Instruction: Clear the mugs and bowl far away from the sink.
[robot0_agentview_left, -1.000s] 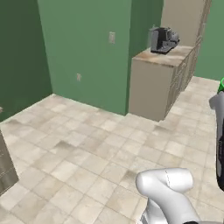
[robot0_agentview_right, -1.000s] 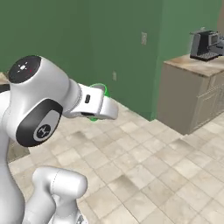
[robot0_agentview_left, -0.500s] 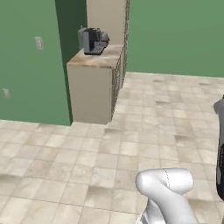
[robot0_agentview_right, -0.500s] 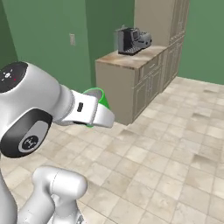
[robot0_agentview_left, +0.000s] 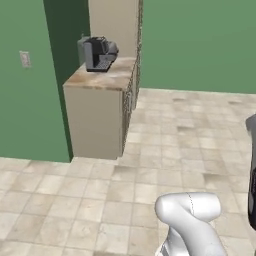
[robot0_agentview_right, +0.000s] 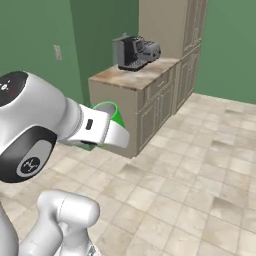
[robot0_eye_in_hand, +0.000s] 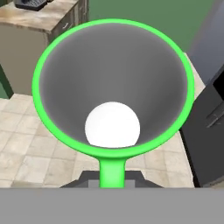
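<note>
We carried the green mug (robot0_eye_in_hand: 113, 87), filling the frame's centre, jaws of the gripper (robot0_eye_in_hand: 112, 181) clamped on its handle (transport step, we judged). Next: reach the counter (robot0_agentview_right: 135, 80) at upper centre and set it down.

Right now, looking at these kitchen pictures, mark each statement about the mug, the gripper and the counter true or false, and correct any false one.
1. The gripper holds the green mug. True.
2. The mug is full of coffee. False: its pale inside is empty.
3. A dark coffee machine stands on the counter. True.
4. The mug rests on the counter. False: it is held in the air beside the arm, over the tiled floor.
5. The walls are painted red. False: they are green.
</note>
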